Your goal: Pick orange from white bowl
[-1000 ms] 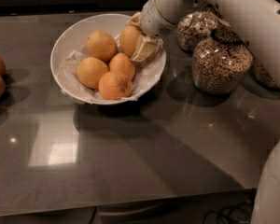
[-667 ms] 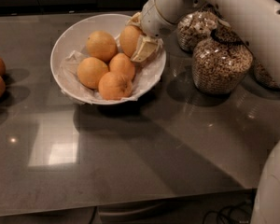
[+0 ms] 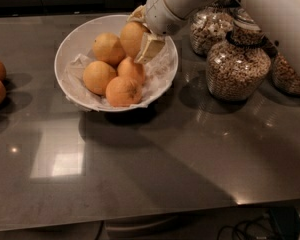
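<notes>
Camera view: hand (image 3: 143, 31) grips orange (image 3: 131, 38), long axis upright, in white bowl (image 3: 75, 39).

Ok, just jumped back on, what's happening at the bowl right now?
The gripper is down in the white bowl, at its back right, with its fingers closed on either side of the orange. The orange is not yet lifted out; it sits against the four other oranges in the bowl.

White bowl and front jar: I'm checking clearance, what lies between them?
Bare table, in the camera view. The gripper is over the bowl, shut on the orange.
</notes>
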Action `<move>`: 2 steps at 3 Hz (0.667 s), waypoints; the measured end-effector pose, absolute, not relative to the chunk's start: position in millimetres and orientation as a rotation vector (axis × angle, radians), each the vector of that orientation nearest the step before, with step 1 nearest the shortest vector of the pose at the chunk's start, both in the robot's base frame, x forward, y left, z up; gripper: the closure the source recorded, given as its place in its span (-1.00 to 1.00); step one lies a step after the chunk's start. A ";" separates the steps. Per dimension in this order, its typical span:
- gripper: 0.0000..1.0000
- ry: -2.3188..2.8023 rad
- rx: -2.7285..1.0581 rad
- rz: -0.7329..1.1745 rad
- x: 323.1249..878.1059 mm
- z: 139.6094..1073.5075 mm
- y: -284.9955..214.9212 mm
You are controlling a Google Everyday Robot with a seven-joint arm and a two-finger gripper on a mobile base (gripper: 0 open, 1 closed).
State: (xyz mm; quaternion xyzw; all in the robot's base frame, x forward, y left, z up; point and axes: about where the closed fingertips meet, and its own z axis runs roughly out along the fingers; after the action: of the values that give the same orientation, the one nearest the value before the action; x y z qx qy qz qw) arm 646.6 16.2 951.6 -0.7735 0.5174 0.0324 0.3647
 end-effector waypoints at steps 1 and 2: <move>1.00 1.247 -1.998 0.057 619.8 982.8 28.3; 1.00 1.191 -1.995 0.093 602.9 999.9 32.8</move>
State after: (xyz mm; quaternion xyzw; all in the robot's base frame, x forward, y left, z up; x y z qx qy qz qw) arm 602.9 32.8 999.9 -0.7876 0.4702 0.0365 0.3967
